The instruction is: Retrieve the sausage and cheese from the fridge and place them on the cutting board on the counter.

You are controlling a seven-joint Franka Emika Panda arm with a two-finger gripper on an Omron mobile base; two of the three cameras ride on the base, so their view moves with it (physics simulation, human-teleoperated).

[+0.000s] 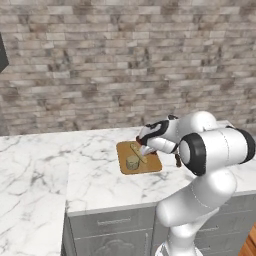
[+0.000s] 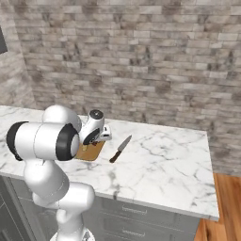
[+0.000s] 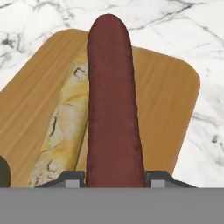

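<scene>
My gripper [image 3: 114, 177] is shut on the sausage [image 3: 111, 87], a dark red-brown link that points away from the hand. It hangs low over the orange-brown cutting board [image 3: 168, 96]. I cannot tell whether it touches the wood. Right beside it on the board lies the cheese [image 3: 65, 122], a pale yellow-tan mottled chunk of about the same length. From the left base view the gripper [image 1: 145, 149] sits over the far half of the board [image 1: 151, 165], with the cheese [image 1: 137, 152] just under it. The arm hides most of the board [image 2: 92, 151] from the right. The fridge is out of view.
The board lies on the white marble counter [image 1: 95, 170] over grey drawer fronts. A small round tan thing [image 1: 132, 162] stands on the board's near end. A knife [image 2: 120, 149] lies on the counter right of the board. A brick wall backs the counter.
</scene>
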